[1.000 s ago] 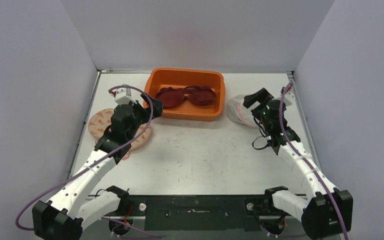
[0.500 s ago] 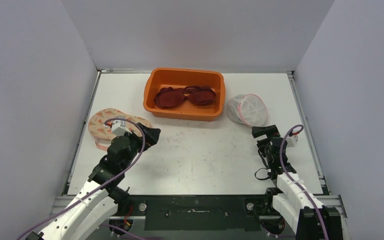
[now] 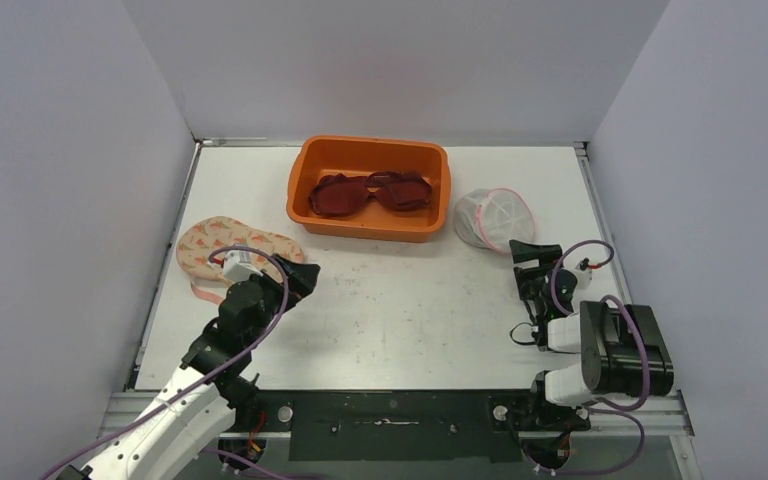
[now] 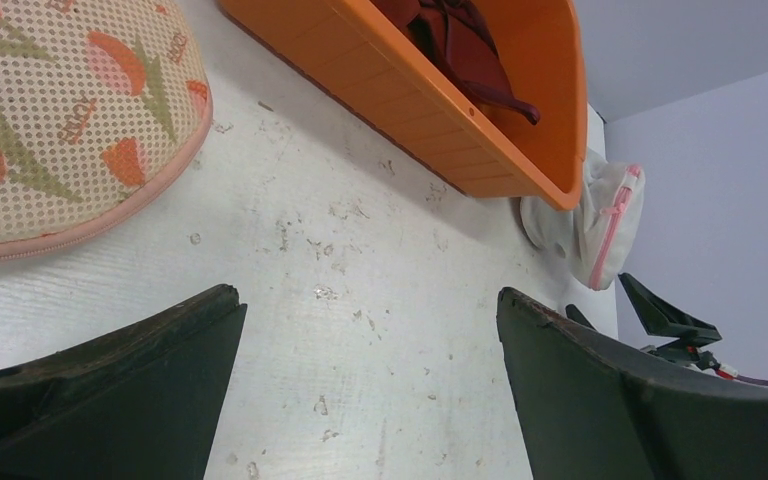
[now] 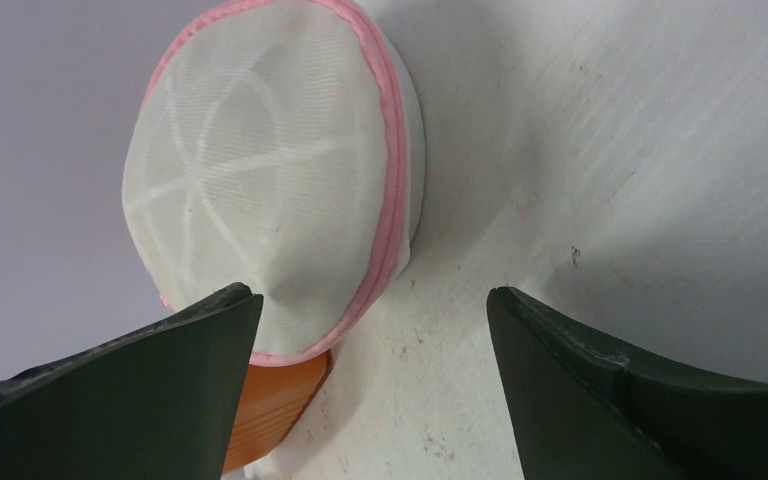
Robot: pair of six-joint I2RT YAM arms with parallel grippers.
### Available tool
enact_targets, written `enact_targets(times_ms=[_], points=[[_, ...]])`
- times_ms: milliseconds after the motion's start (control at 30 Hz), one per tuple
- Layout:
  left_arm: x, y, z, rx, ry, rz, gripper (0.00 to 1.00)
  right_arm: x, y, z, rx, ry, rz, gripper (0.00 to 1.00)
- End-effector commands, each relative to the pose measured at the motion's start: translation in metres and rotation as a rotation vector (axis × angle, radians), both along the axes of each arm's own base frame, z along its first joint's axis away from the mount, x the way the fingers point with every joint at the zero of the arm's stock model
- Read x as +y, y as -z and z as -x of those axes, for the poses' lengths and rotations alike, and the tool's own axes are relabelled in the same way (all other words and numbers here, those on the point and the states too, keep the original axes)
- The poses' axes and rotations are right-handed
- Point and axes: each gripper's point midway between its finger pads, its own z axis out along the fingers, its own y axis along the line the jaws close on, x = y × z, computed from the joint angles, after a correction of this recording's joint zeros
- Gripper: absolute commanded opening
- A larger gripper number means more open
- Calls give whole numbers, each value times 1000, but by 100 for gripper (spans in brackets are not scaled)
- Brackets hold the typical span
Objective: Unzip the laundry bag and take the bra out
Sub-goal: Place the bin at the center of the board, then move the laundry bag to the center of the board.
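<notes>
A dark red bra (image 3: 375, 192) lies inside the orange bin (image 3: 305, 190) at the back; in the left wrist view the bra (image 4: 460, 50) shows over the bin's wall (image 4: 430, 100). The white mesh laundry bag (image 3: 495, 220) with pink zip trim rests right of the bin. My right gripper (image 3: 532, 255) stands open just in front of it, apart from it; its wrist view has the bag (image 5: 260, 180) beyond the open gripper (image 5: 375, 295). My left gripper (image 3: 300, 272) hovers open over bare table, nothing between its fingers (image 4: 370, 300).
A peach patterned mesh pouch (image 3: 225, 255) with a pink edge lies at the left, just behind my left gripper, and fills the upper left of the left wrist view (image 4: 60, 120). Walls close the table on three sides. The right arm is folded at its base.
Both arms have pulled back toward the near edge, the left away from the patterned pouch, the right away from the white bag and folded down. Both grippers stay open.
</notes>
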Motion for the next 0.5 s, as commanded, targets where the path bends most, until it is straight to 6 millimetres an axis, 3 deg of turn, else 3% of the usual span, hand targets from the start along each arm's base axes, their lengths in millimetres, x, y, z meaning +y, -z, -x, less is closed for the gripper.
enact_targets(times_ms=[0, 333, 467], points=[[-1, -19, -8, -57, -22, 47, 98, 2, -44, -26, -208, -13, -42, 82], [-7, -24, -12, -58, -5, 56, 98, 15, -50, -37, -238, -87, -17, 50], [-6, -25, -11, -53, -6, 51, 99, 20, -58, -40, -264, -119, -13, 29]])
